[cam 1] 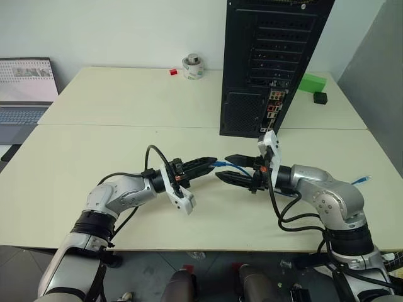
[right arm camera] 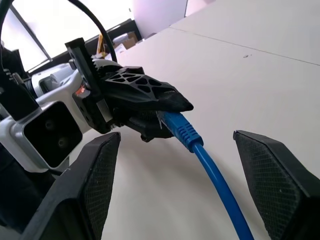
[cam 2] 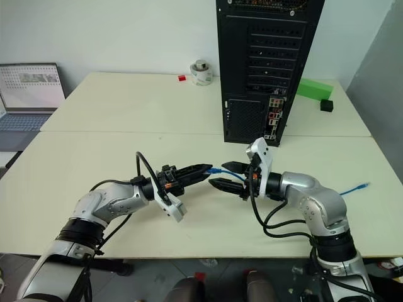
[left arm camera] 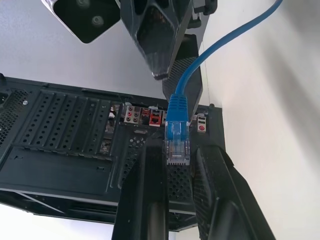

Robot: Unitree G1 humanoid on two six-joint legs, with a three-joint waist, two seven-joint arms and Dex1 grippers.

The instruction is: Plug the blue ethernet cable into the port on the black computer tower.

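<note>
- Open grey laptop (cam 1: pixel 25 94) at far left edge of the cream bench (cam 1: pixel 94 145).
- Left claw (cam 1: pixel 211 163) clamped on clear plug of thin light-blue ethernet cable (cam 1: pixel 234 168), above the bench.
- Right claw (cam 1: pixel 221 167) spread apart around that cable, facing left claw.
- Tall black metal computer tower (cam 1: pixel 271 63) upright behind; port (cam 1: pixel 272 108) in coloured connector strip, well apart from plug.

Cream table (cam 1: pixel 94 163) with tower (cam 1: pixel 264 63), laptop (cam 1: pixel 25 94), tape roll (cam 1: pixel 192 67)
</note>
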